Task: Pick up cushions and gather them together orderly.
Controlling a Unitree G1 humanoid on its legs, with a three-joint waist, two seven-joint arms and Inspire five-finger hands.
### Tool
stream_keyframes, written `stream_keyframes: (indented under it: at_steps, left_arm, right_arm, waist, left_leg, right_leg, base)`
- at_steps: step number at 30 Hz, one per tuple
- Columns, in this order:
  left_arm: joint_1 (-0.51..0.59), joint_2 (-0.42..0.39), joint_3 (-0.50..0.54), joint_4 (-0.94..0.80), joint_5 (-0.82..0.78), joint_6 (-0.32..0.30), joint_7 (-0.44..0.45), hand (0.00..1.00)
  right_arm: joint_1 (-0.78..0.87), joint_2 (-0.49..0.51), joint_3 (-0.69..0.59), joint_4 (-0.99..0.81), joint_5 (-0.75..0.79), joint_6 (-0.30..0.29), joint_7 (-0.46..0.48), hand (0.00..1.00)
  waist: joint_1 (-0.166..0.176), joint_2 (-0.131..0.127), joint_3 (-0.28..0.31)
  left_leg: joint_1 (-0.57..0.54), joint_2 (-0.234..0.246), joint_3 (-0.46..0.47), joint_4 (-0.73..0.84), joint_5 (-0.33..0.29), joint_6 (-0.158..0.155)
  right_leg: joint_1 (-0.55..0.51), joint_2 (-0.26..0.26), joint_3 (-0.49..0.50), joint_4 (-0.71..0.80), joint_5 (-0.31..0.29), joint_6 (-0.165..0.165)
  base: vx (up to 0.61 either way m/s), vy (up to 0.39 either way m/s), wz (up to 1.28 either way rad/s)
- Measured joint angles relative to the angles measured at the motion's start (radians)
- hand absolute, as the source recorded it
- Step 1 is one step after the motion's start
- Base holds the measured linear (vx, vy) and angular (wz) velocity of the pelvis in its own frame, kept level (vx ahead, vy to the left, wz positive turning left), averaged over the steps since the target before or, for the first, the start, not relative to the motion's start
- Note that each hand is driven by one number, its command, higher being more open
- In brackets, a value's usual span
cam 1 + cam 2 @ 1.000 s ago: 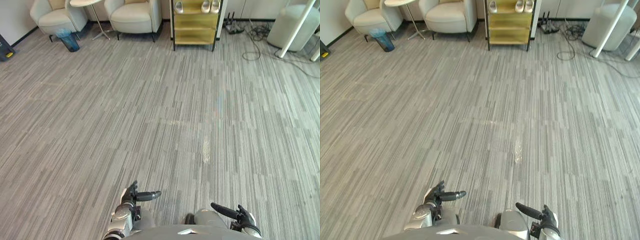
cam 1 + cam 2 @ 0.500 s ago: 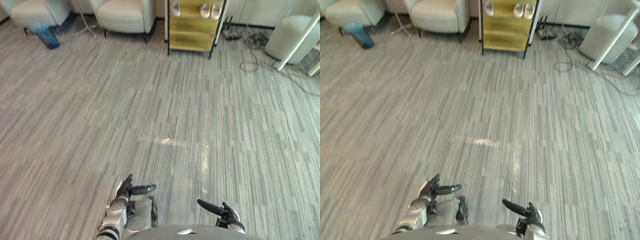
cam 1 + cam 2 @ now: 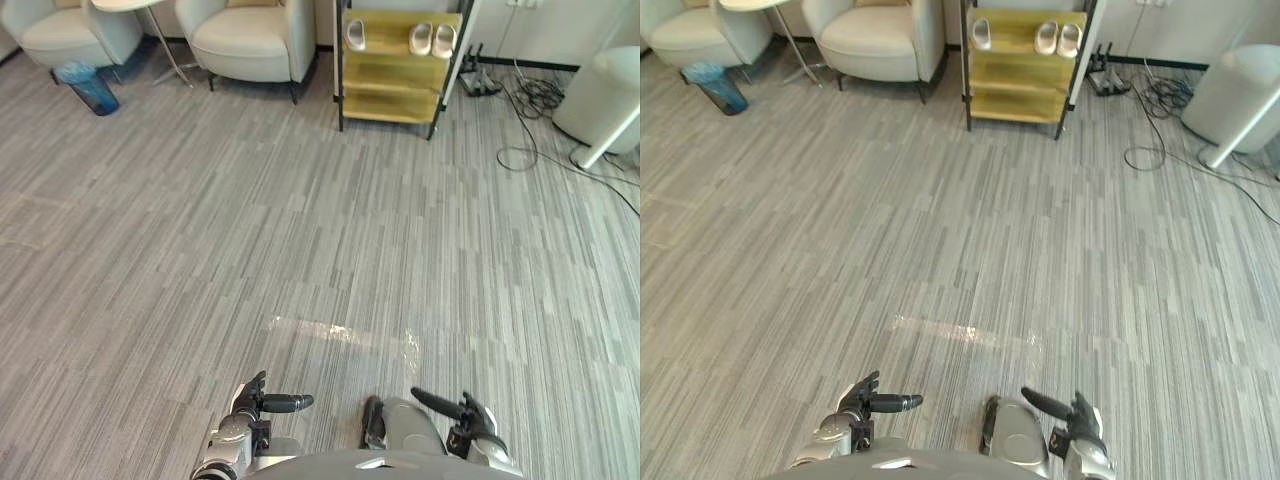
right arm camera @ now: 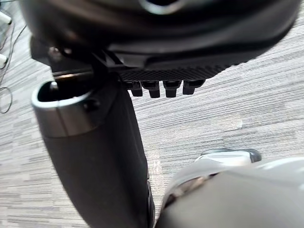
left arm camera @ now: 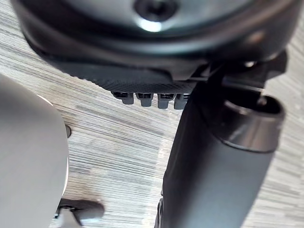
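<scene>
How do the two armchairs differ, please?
The left armchair has a blue bin at its front; the right armchair has none. The right armchair stands next to the yellow shelf; the left armchair sits farther off. Both are cream and flank a small table.

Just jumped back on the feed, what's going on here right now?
The robot stands on open grey striped carpet with its left hand and right hand held low in front of it, both open and holding nothing. Nothing lies within reach of them. Across the room are a cream armchair, a blue bin and a yellow shoe shelf with pale slippers on top. The gathering has not started yet.
</scene>
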Motion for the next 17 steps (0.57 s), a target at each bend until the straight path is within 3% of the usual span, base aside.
stream_keyframes:
  at_steps: [1,2,6,7,8,9,10,12,17]
  left_arm:
    - [0.001,-0.015,0.002,-0.023,0.000,0.001,-0.004,1.00]
    - [0.009,-0.018,0.000,-0.032,0.001,0.001,-0.008,1.00]
    - [0.005,-0.022,0.000,-0.036,0.000,-0.004,-0.007,1.00]
    - [0.007,-0.032,0.000,-0.032,-0.002,-0.005,-0.006,1.00]
    - [0.006,-0.027,-0.001,-0.029,-0.003,-0.005,-0.007,1.00]
    - [0.008,-0.018,-0.001,-0.022,-0.003,-0.005,-0.005,1.00]
    - [0.006,-0.006,-0.001,-0.012,-0.003,-0.005,-0.006,1.00]
    - [0.005,-0.005,-0.002,-0.009,-0.003,-0.004,-0.008,1.00]
    - [0.004,-0.001,-0.023,0.014,-0.002,-0.005,-0.013,1.00]
  right_arm:
    - [0.013,-0.010,-0.002,-0.012,0.006,-0.001,0.000,1.00]
    - [0.018,-0.012,-0.005,-0.015,0.010,0.000,-0.007,1.00]
    - [0.014,-0.012,-0.004,-0.019,0.015,-0.001,-0.009,1.00]
    - [0.012,-0.021,-0.005,-0.017,0.016,0.000,-0.007,1.00]
    - [0.008,-0.021,-0.004,-0.006,0.015,0.000,-0.006,1.00]
    - [0.001,-0.013,-0.005,0.001,0.015,0.002,-0.006,1.00]
    - [0.015,0.009,-0.005,0.000,0.013,0.002,-0.004,1.00]
    - [0.019,0.019,-0.005,0.001,0.012,0.002,-0.003,1.00]
    - [0.018,0.014,-0.014,0.009,0.011,0.001,0.001,1.00]
  waist:
    - [0.008,0.026,-0.003]
    - [0.010,0.031,-0.004]
    - [0.021,0.026,-0.003]
    - [0.024,0.039,-0.012]
    - [0.027,0.037,-0.017]
    - [0.024,0.020,-0.030]
    - [0.022,-0.016,-0.052]
    - [0.023,-0.035,-0.065]
    - [0.022,-0.027,-0.068]
  left_leg:
    - [-0.072,0.056,0.025,0.140,-0.034,0.012]
    - [-0.093,0.069,0.038,0.134,-0.062,0.022]
    - [-0.126,-0.006,-0.023,-0.106,-0.073,0.024]
    - [-0.118,-0.040,-0.085,-0.265,0.076,0.023]
    - [-0.109,-0.041,-0.080,-0.268,0.074,0.011]
    - [-0.082,-0.053,-0.064,-0.298,0.078,0.019]
    - [-0.053,-0.075,-0.039,-0.348,0.086,0.029]
    - [-0.028,-0.093,-0.021,-0.381,0.091,0.038]
    - [0.044,-0.123,-0.019,-0.471,0.114,0.047]
  right_leg:
    - [0.037,0.034,-0.003,-0.040,0.007,-0.005]
    - [0.064,0.043,-0.002,-0.058,0.009,-0.004]
    - [0.094,0.030,0.051,-0.088,0.012,0.010]
    - [0.093,0.042,0.085,-0.087,0.010,0.036]
    - [0.096,0.044,0.101,-0.089,0.007,0.043]
    - [0.100,0.032,0.118,-0.100,0.013,0.054]
    - [0.105,0.005,0.132,-0.121,0.011,0.064]
    - [0.110,-0.010,0.141,-0.126,0.012,0.072]
    - [0.158,-0.028,0.151,-0.167,0.016,0.079]
  base:
    - [0.10,-0.029,-0.05]
    - [0.18,0.014,-0.18]
    - [0.19,0.097,-0.45]
    - [0.17,0.134,-0.53]
    - [0.18,0.114,-0.58]
    - [0.25,0.103,-0.39]
    - [0.28,0.100,-0.27]
    - [0.22,0.097,-0.17]
    - [0.08,0.045,0.00]
